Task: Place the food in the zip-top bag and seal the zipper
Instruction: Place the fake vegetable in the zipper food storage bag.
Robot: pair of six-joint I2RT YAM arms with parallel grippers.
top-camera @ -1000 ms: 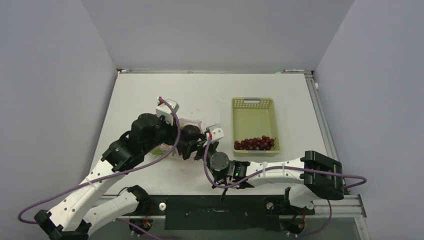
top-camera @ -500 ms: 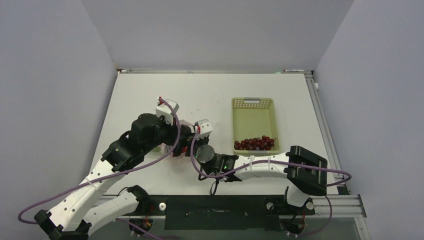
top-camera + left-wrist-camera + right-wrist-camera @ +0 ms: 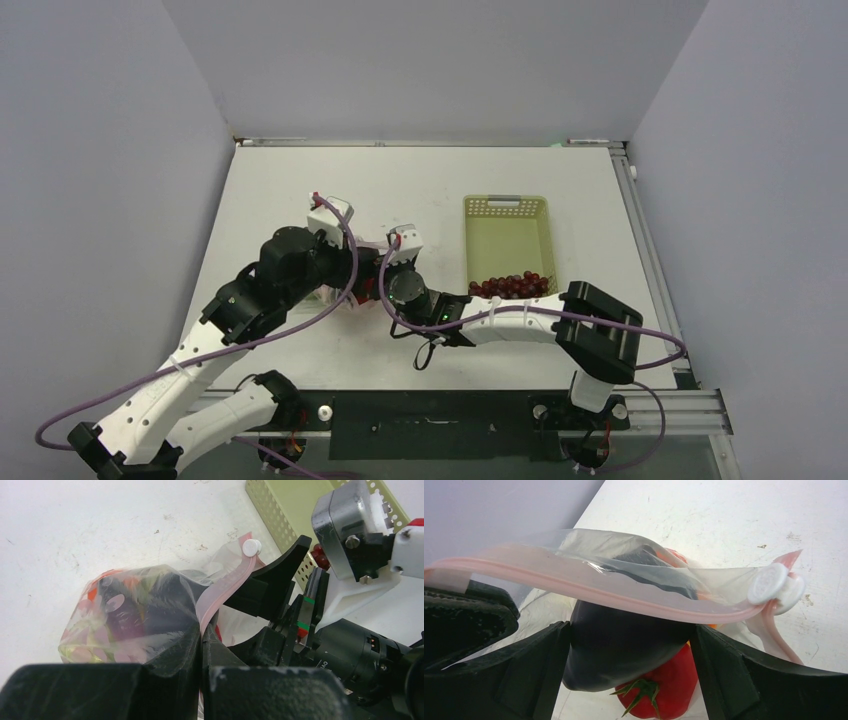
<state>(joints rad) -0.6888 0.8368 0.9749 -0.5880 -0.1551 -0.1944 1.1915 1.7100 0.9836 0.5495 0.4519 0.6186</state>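
The clear zip-top bag (image 3: 125, 610) lies on the table with several toy foods inside; it also shows in the top view (image 3: 375, 247). My left gripper (image 3: 201, 632) is shut on the bag's pink zipper (image 3: 222, 587) and holds the mouth edge up. A white slider (image 3: 250, 546) sits at the strip's end. My right gripper (image 3: 633, 645) is shut on the dark purple eggplant (image 3: 624, 630) at the bag's mouth, under the zipper strip (image 3: 599, 591). A red tomato (image 3: 669, 685) lies just below the eggplant. The dark red grapes (image 3: 512, 287) lie in the basket.
The pale yellow-green mesh basket (image 3: 506, 203) stands right of the bag, its near end holding the grapes. Both arms crowd together over the bag left of the basket. Grey walls stand on three sides of the white table (image 3: 420, 180).
My right arm has swung left and forward, carrying the eggplant up to the bag's mouth. My left gripper has kept its hold on the zipper and barely moved.
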